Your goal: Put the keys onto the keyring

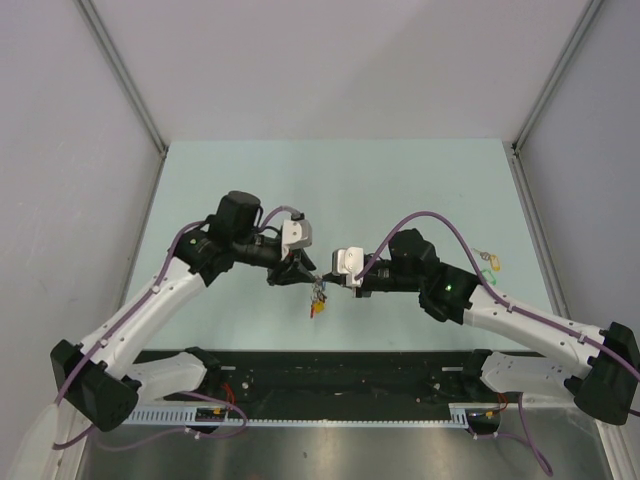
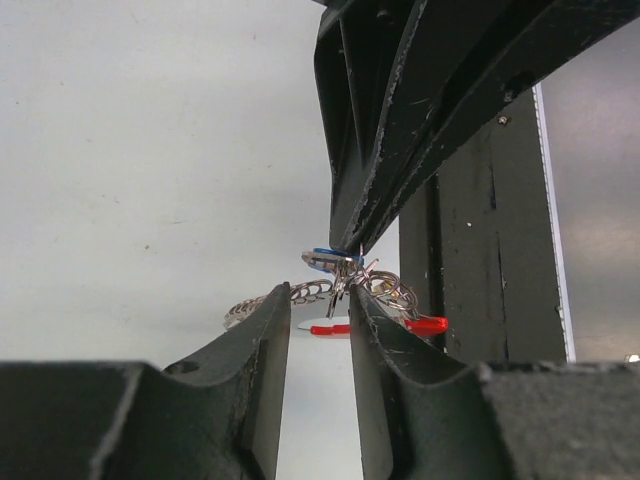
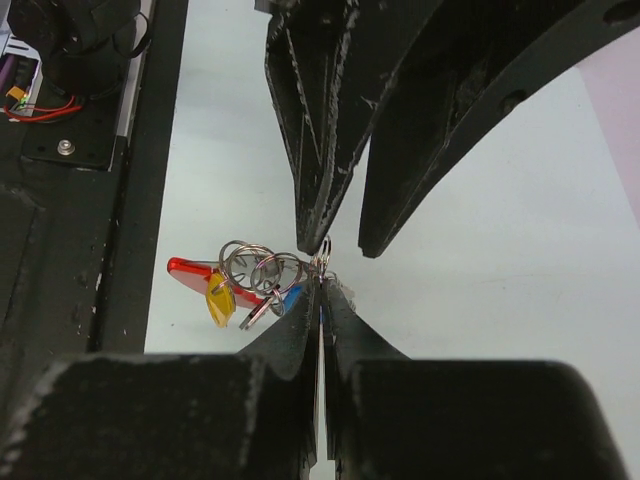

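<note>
Keyring (image 1: 318, 296): held above the surface (image 1: 330, 180) at centre of the top view. Its red band (image 3: 190, 270) and threaded keys (image 3: 220, 300) hang toward 6 o'clock.
Right end effector (image 3: 321, 292): at the keyring's 3 o'clock, pinched almost closed on thin ring metal.
Left end effector (image 2: 320, 300): at 10 o'clock, narrowly parted, nothing visibly clamped.
Loose keys (image 1: 489, 262): far toward 3 o'clock, nearer the right arm.

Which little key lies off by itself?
The yellow-tagged key on the table beyond the right arm; the others hang bunched between the left gripper and right gripper.
</note>
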You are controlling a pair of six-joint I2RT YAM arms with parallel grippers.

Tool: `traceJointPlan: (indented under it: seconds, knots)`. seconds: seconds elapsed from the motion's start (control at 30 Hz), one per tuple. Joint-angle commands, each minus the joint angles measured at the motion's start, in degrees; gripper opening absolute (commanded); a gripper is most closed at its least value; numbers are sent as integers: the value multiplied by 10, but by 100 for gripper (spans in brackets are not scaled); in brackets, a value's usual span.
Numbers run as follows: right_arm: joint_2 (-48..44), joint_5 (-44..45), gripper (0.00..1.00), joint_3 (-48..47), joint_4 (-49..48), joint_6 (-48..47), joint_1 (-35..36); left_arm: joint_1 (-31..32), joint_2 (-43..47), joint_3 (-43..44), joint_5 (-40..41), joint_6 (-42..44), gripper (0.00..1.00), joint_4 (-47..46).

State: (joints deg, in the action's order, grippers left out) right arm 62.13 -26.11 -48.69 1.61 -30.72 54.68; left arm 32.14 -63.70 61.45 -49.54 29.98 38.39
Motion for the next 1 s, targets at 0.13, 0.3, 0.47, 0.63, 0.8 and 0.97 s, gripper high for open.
traceJointPlan:
  seconds: [0.13,0.3,0.47,0.63,0.8,0.97]
  knots:
    - [-10,-11,0,-36,-21,-7,4,16,-19,32,-37,31,29,32]
    - [-10,-8,0,-36,-19,-8,4,20,-21,34,-34,33,1,39]
    - [-16,4,0,-36,-19,-9,-1,16,16,13,-7,-17,0,-22]
    - [-19,13,0,-33,4,-10,-9,-36,89,-76,-2,-161,0,-207]
    - [-22,13,0,-31,2,-12,-11,-61,132,-134,32,-262,0,-312]
    - [-14,1,0,-28,-8,-7,-8,-63,140,-158,45,-357,0,-378]
